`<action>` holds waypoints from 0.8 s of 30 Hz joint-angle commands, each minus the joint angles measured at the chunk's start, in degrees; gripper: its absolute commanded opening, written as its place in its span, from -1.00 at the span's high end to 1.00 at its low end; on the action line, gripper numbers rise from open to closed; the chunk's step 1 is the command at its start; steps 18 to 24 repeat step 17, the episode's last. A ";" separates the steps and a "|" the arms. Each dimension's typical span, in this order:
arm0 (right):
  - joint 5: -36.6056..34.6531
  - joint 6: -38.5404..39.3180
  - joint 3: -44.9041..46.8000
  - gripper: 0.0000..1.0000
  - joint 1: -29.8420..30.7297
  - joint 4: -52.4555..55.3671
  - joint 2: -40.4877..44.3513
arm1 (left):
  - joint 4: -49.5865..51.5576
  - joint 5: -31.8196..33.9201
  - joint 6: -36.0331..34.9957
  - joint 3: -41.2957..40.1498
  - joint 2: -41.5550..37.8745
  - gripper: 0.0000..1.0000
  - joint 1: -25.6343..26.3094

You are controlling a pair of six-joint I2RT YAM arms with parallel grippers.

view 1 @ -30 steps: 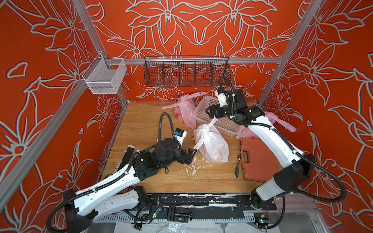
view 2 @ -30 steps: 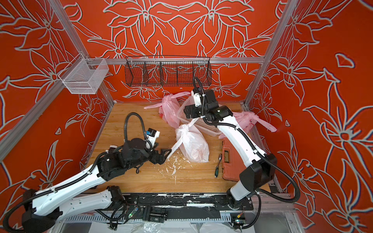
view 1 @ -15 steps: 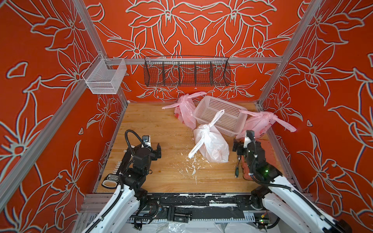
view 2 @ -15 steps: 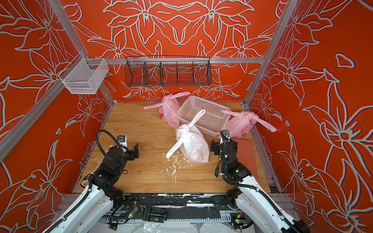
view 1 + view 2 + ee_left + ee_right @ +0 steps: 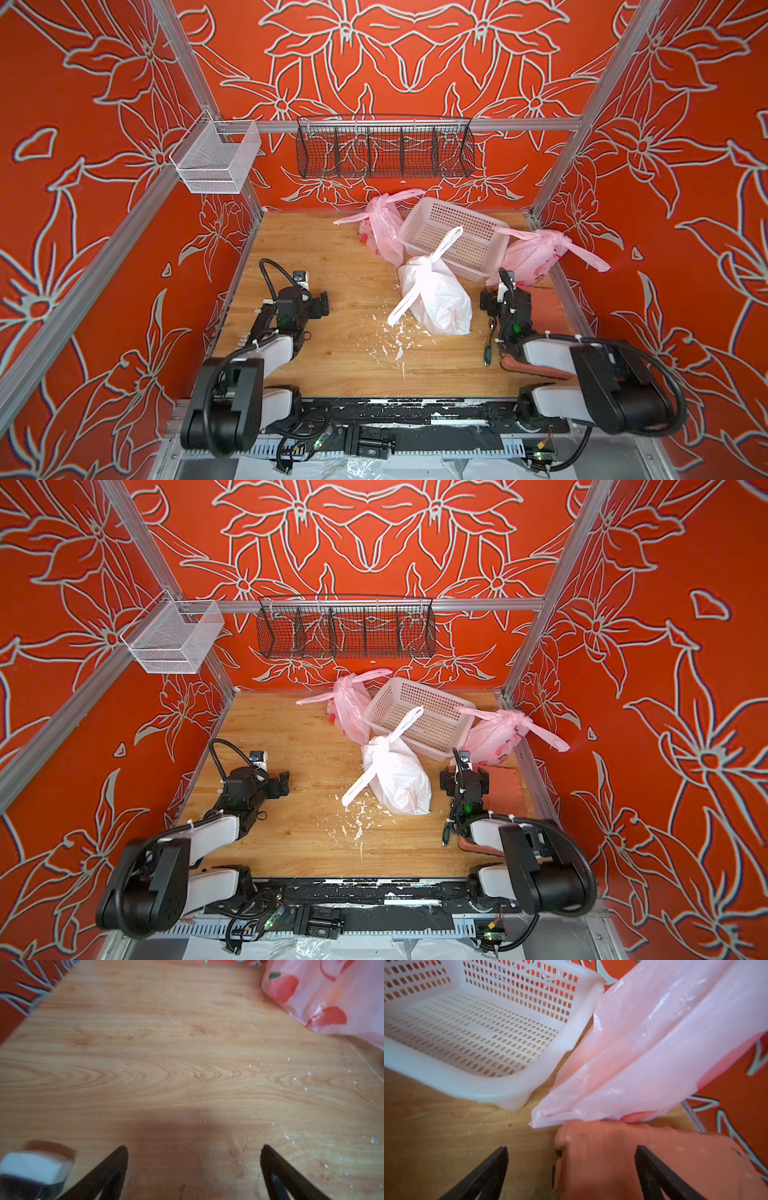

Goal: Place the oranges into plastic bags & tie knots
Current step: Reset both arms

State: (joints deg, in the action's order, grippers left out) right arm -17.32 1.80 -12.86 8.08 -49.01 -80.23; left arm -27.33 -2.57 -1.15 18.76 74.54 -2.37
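Held low over the table (image 5: pixel 324 249), the left gripper (image 5: pixel 193 1148) and right gripper (image 5: pixel 571 1148) are shown spread wide and empty. Knotted plastic bags (image 5: pixel 440 299) are grouped around the basket (image 5: pixel 469 237), oranges presumably inside; the knots (image 5: pixel 424 262) are best left untouched as arms are parked.

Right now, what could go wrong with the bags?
The pink bag on the right rests at the edge of the orange case, so it might slip. The right gripper hangs open close to it; moving forward could snag the thin plastic. The loose strap of the white bag could catch too.
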 commanded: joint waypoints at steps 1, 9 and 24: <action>2.81 0.63 -1.55 -0.95 -0.91 -3.93 -0.72 | -0.57 -0.18 1.34 4.90 2.76 -0.94 -0.38; 3.27 -1.62 -4.85 -0.95 -3.07 0.77 -1.32 | -0.06 2.66 2.47 4.96 2.54 -0.94 -0.09; 3.29 -1.35 -4.41 -0.95 -2.95 0.65 -0.77 | -0.16 3.20 2.38 4.75 2.09 -0.94 0.15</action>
